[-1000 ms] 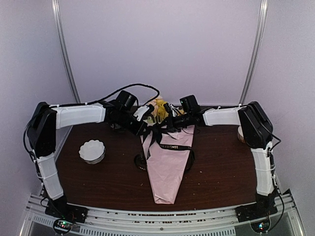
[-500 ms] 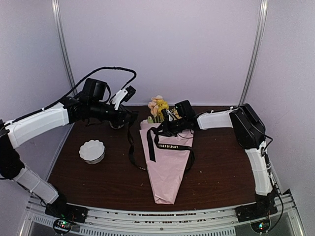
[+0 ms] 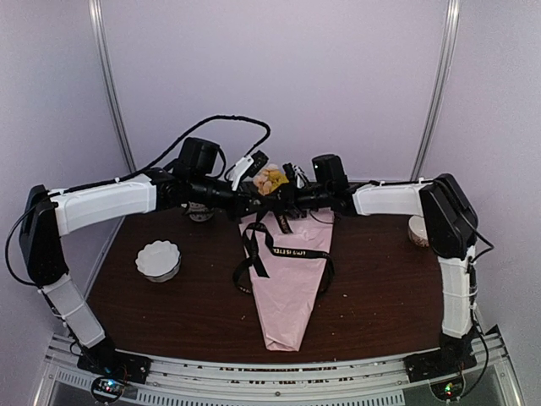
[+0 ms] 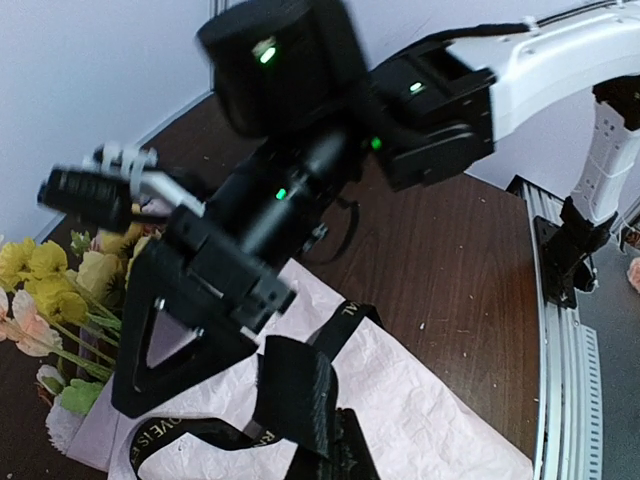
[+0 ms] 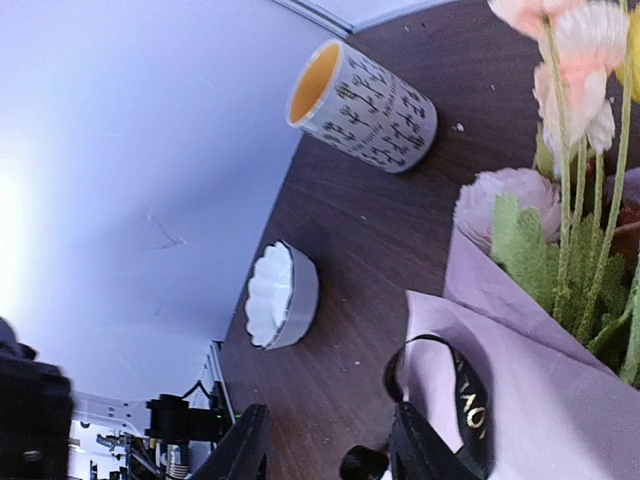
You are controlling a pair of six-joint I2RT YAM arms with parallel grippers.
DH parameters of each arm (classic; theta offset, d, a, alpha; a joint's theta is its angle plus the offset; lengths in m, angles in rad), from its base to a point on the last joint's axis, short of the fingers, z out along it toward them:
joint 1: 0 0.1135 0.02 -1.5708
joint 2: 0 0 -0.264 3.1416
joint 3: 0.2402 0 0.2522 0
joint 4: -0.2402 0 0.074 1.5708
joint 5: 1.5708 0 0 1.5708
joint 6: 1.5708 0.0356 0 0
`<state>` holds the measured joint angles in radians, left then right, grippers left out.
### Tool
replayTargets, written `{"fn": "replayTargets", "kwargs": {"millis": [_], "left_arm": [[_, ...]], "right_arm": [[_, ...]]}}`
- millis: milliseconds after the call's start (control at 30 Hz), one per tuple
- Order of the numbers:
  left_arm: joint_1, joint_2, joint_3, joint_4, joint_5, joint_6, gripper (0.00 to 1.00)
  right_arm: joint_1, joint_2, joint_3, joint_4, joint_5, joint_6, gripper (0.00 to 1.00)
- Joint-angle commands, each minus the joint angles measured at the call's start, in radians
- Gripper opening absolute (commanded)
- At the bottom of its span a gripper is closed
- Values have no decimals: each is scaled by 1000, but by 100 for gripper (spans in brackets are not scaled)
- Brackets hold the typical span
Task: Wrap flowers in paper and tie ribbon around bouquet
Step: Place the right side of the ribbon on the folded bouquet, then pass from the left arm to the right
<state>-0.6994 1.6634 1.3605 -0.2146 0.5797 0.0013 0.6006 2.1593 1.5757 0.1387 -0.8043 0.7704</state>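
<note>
Bouquet (image 3: 287, 292) flat, pink cone tapering away from the right pincer (image 3: 283, 201).
Black ribbon (image 3: 269, 251) loops loosely just below it; yellow-peach flowers (image 3: 270, 178) poke out beyond.

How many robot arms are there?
2. The left arm stretches in from the left side and the right arm from the right side. Their ends meet over the flowery top of the bouquet. None looks hidden.

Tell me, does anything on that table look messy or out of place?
The black ribbon looks untidy: it crosses the pink paper cone loosely, and one loop sags off the cone's left edge onto the table. No neat bow is visible. Nothing looks spilled or broken.
</note>
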Motion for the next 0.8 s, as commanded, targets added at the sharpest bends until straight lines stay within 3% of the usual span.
{"fn": "replayTargets", "kwargs": {"millis": [0,267,400,533,767], "left_arm": [[14,40,57,133,-8,-85,0],[14,87,116,73,-1,-63,0],[14,85,129,25,43,-13,0],[12,71,155,-57,138,74,0],[9,75,168,-93,173,105,0]], "right_arm": [[-35,-161,-67,115,-7,34,43],[-81,-391,-220,-57,-16,-273,47],[-67,-479,-245,-280,130,-687,52],[-63,-512,-302,-237,128,-907,54],[18,-508,-396,2,52,-1021,56]]}}
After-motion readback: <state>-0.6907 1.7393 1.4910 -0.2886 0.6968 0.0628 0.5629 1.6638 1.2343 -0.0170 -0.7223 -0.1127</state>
